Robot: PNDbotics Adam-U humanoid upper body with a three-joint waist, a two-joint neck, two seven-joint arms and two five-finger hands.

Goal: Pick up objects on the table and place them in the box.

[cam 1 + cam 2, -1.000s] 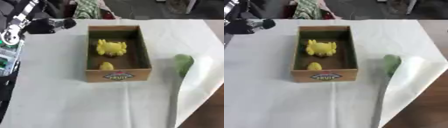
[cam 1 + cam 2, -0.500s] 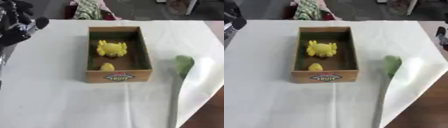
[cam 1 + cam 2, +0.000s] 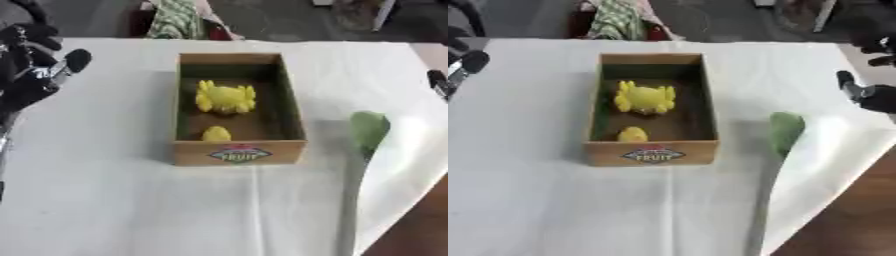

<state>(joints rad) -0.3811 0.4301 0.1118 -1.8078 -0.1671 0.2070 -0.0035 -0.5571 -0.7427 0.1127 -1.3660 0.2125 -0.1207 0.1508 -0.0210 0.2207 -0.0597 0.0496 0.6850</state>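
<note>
The black left hand [image 3: 33,75], fingers relaxed and holding nothing, hovers at the table's left edge. Right of it across bare white cloth [image 3: 105,190] sits the brown cardboard box [image 3: 238,152]; the green rounded object [image 3: 785,131] lies beyond, near the right hand [image 3: 866,92], whose fingers I can make out.

green object [image 3: 784,131] perhaps half-covered by cloth [image 3: 833,165]

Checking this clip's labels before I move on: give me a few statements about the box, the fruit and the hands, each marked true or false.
1. Two yellow items lie inside the box. True: a larger bunch and a small yellow piece.
2. The green object is in the box. False: it lies on the table, right of the box.
3. The left hand holds a fruit. False: it holds nothing.
4. The right hand is at the table's right edge. True.
</note>
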